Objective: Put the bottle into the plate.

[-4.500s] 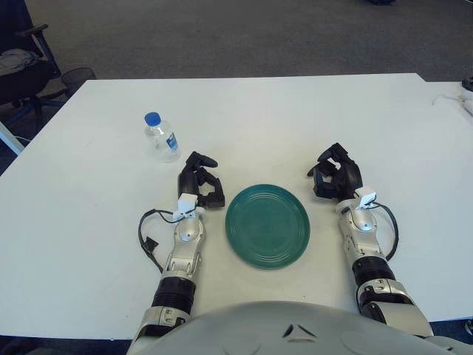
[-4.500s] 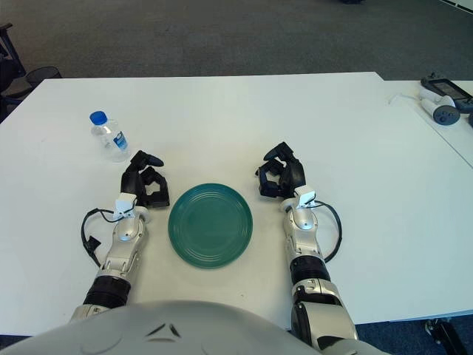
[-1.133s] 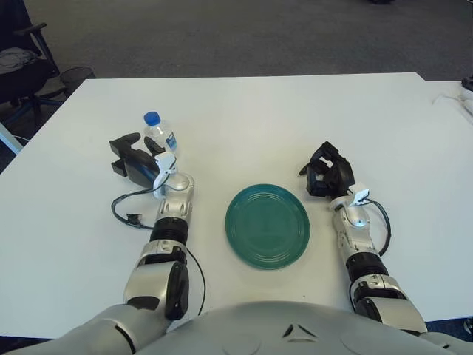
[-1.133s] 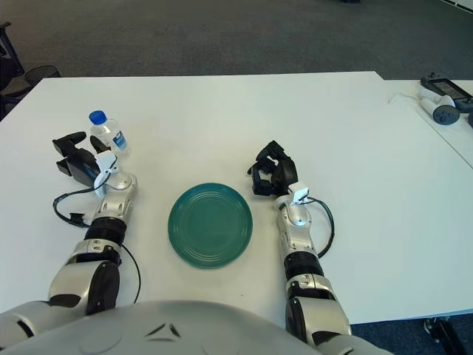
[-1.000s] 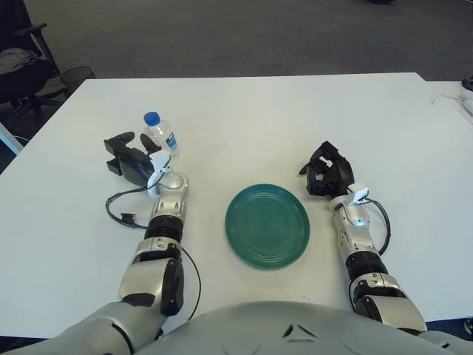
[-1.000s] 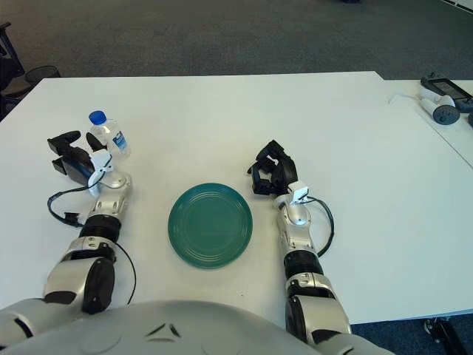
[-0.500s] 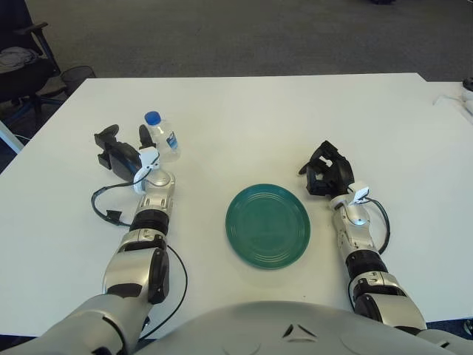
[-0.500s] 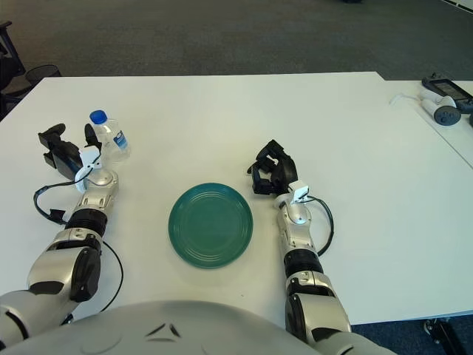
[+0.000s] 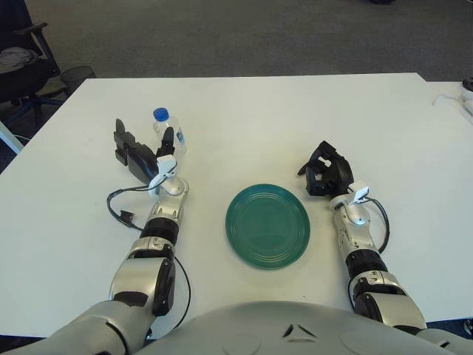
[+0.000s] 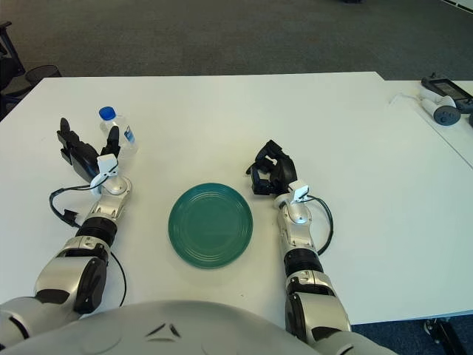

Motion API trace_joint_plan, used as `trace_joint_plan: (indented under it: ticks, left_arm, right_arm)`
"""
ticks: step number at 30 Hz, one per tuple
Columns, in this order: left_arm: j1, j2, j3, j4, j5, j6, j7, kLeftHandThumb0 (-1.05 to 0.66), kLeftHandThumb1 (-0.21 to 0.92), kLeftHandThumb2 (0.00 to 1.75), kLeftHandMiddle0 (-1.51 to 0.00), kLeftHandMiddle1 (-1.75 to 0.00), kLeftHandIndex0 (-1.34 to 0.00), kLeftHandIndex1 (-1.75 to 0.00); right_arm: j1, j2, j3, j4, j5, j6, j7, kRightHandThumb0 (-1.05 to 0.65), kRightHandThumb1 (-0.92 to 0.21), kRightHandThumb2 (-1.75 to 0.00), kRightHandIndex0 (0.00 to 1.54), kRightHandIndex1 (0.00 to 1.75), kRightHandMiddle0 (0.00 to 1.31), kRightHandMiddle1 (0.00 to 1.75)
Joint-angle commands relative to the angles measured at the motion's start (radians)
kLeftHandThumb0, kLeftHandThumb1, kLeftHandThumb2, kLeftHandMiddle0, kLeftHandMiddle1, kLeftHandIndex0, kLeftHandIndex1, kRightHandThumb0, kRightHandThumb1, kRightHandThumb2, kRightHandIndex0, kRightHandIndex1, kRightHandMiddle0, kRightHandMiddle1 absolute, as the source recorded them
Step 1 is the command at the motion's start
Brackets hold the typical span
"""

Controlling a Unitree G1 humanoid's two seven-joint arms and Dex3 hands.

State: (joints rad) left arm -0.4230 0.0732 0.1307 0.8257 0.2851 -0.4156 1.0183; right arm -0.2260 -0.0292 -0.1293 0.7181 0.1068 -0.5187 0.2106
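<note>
A small clear bottle (image 9: 170,133) with a blue cap stands at the table's far left. My left hand (image 9: 143,148) is just left of it, palm toward it and fingers spread. One finger (image 9: 168,139) shows against the bottle's near side, and the others stick up to the left. Nothing is grasped. The round green plate (image 9: 267,225) lies bare at the near middle, to the right of the bottle and well apart from it. My right hand (image 9: 325,170) shows right of the plate with its fingers curled on nothing.
The white table (image 9: 281,118) stretches far behind the plate. A black cable (image 9: 122,211) loops off my left wrist. Small devices (image 10: 442,100) lie at the far right edge. A chair and a wire bin (image 9: 76,75) stand beyond the table's left corner.
My left hand has swung left from near the plate and closed in on the bottle. The bottle's cap has shifted slightly to the right. The right hand and the plate have stayed put.
</note>
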Motion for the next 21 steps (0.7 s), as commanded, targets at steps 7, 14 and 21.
trace_joint_plan:
  ticks: [7, 14, 21]
  left_arm:
    - [0.073, -0.030, -0.024, -0.099, 0.062, -0.014, 0.073, -1.05, 0.92, 0.21, 0.00, -0.56, 0.00, -0.65]
    - [0.123, -0.044, -0.034, -0.168, 0.093, -0.009, 0.081, -1.05, 0.92, 0.29, 0.00, -0.64, 0.00, -0.70]
    - [0.170, -0.059, -0.039, -0.220, 0.107, -0.034, 0.077, -1.05, 0.92, 0.33, 0.00, -0.71, 0.00, -0.60]
  right_arm:
    - [0.109, 0.034, 0.003, 0.153, 0.003, 0.117, -0.014, 0.00, -0.11, -1.41, 0.88, 1.29, 0.66, 1.75]
    - [0.103, 0.034, -0.001, 0.168, 0.014, 0.120, 0.012, 0.00, -0.12, -1.40, 0.89, 1.28, 0.64, 1.75]
    - [0.096, 0.033, -0.002, 0.184, 0.012, 0.124, 0.018, 0.00, -0.12, -1.40, 0.89, 1.29, 0.63, 1.75]
